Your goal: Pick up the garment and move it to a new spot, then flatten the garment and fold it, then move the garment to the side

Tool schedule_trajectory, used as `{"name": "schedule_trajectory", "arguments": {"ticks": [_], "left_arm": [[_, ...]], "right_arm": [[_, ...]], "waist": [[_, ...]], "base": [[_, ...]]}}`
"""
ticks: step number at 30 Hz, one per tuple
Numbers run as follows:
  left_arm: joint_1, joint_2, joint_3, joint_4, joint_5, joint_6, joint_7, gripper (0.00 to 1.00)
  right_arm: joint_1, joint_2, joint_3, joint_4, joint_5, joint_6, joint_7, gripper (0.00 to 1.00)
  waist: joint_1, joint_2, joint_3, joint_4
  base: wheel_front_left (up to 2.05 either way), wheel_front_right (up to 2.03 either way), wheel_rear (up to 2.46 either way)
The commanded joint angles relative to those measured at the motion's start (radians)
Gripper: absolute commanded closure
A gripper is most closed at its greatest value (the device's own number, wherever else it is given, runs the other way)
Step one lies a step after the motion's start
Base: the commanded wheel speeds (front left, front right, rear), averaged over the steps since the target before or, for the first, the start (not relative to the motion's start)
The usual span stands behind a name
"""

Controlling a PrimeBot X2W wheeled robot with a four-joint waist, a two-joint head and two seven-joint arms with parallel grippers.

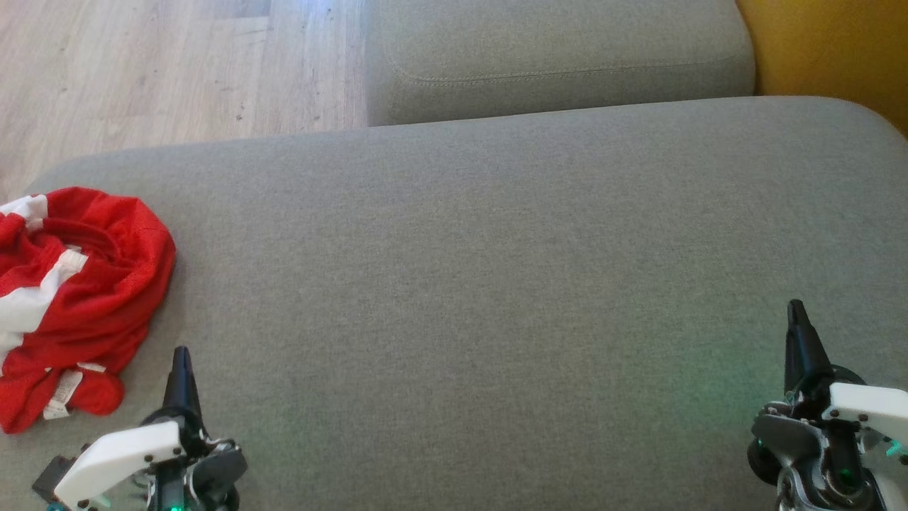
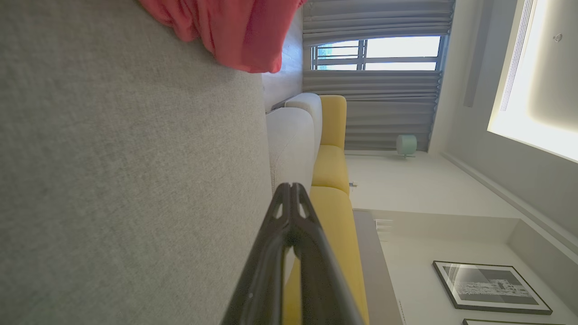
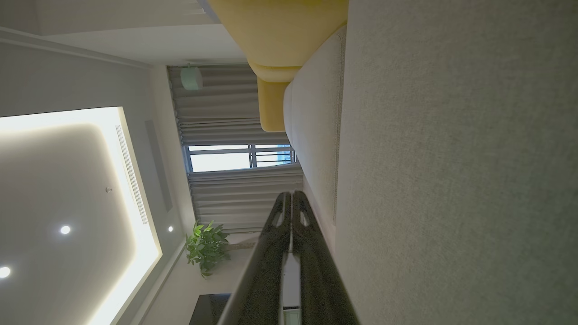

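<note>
Grey seat cushion (image 1: pixel 496 270): broad and flat, takes up most of the head view. A second grey cushion (image 1: pixel 553 57) butts against its far edge. Pale wood floor (image 1: pixel 142 71) lies beyond, at the upper left. A strip of yellow upholstery (image 1: pixel 837 50) shows in the upper right corner.

Garment (image 1: pixel 78 298): red mesh cloth with white bands, crumpled in a loose heap. It lies on the seat cushion at its far left end, partly cut off by the left edge of the head view. A small white label (image 1: pixel 62 390) shows near its lower edge. In the left wrist view its red folds hang in at the top of the picture.

Left gripper (image 1: pixel 181 362): low at the left over the seat cushion, fingers pointing away from the robot. The jaws are pressed together, tips meeting, with nothing between them. It is near the garment's lower right edge but apart from it, with bare grey fabric between.

Right gripper (image 1: pixel 796 309): low at the right over the same cushion, well apart from the garment. The jaws are closed flat against each other, only a thin seam between them in its wrist view. It holds nothing.

Whether either gripper touches the cushion cannot be told.
</note>
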Motion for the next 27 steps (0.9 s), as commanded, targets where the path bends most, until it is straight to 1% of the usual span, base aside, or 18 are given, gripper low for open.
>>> {"name": "schedule_trajectory", "arguments": {"ticks": [1,27], "left_arm": [[-0.049,0.021,0.040,-0.028,-0.006,-0.007,0.007,1.00],[-0.049,0.021,0.040,-0.028,-0.006,-0.007,0.007,1.00]], "right_arm": [[-0.051,-0.015,0.021,-0.031,0.007,0.015,0.007,1.00],[-0.051,-0.015,0.021,-0.031,0.007,0.015,0.007,1.00]], "waist": [[0.0000,0.0000,0.000,0.000],[0.0000,0.0000,0.000,0.000]], "base": [[0.00,0.00,0.00],[0.00,0.00,0.00]]}}
